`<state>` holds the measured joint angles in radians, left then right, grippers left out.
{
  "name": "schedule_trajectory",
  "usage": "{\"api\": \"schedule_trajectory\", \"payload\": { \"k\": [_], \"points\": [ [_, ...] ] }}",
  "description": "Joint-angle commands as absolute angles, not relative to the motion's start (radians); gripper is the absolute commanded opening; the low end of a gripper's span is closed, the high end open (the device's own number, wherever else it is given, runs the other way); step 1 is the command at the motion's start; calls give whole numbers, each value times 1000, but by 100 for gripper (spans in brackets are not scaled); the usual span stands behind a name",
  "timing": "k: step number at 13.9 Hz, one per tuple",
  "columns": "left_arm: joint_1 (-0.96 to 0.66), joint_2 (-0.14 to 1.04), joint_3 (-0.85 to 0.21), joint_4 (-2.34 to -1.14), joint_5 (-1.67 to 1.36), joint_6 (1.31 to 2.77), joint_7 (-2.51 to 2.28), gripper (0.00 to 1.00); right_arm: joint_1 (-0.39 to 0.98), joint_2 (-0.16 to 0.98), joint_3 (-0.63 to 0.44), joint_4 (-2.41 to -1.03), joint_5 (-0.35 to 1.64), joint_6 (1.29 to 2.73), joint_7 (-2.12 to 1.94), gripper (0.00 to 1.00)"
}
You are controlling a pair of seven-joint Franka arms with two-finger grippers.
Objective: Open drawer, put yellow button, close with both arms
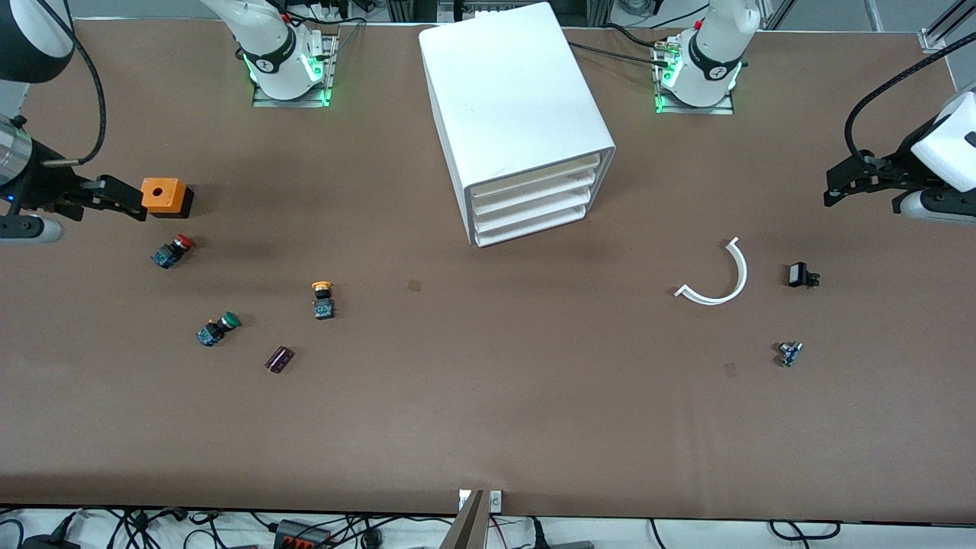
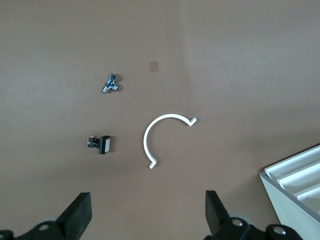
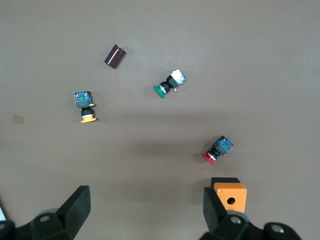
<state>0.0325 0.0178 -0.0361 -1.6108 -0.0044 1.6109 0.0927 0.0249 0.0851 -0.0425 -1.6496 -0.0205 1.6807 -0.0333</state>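
The white cabinet [image 1: 518,114] stands mid-table near the arms' bases, and the fronts of all four drawers [image 1: 531,201] sit flush with it. The yellow button [image 1: 322,299] lies on the table toward the right arm's end; it also shows in the right wrist view [image 3: 85,106]. My right gripper [image 1: 128,200] is open and empty over the table beside an orange box, its jaws wide apart in the right wrist view [image 3: 145,207]. My left gripper [image 1: 833,189] is open and empty over the left arm's end of the table, and also shows in its own wrist view [image 2: 147,212].
Near the yellow button lie an orange box [image 1: 165,196], a red-capped switch [image 1: 172,251], a green-capped switch [image 1: 217,329] and a dark cylinder [image 1: 279,359]. Toward the left arm's end lie a white curved strip [image 1: 720,278], a black part [image 1: 801,275] and a small metal part [image 1: 789,353].
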Motion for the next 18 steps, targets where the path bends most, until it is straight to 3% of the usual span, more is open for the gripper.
{"api": "schedule_trajectory", "payload": {
  "k": [1, 6, 13, 18],
  "points": [
    [29, 26, -40, -1595, 14, 1598, 84, 100, 46, 110, -38, -1654, -18, 1690, -34, 100],
    [22, 51, -87, -1595, 11, 1601, 83, 100, 93, 202, -38, -1654, -18, 1719, -34, 100],
    [-11, 138, -296, -1594, -21, 1571, -61, 100, 155, 336, -38, -1654, -18, 1795, -34, 100],
    [-24, 244, -308, -1588, -303, 1575, -49, 100, 199, 420, -40, -1652, -21, 1871, -34, 100]
  ]
}}
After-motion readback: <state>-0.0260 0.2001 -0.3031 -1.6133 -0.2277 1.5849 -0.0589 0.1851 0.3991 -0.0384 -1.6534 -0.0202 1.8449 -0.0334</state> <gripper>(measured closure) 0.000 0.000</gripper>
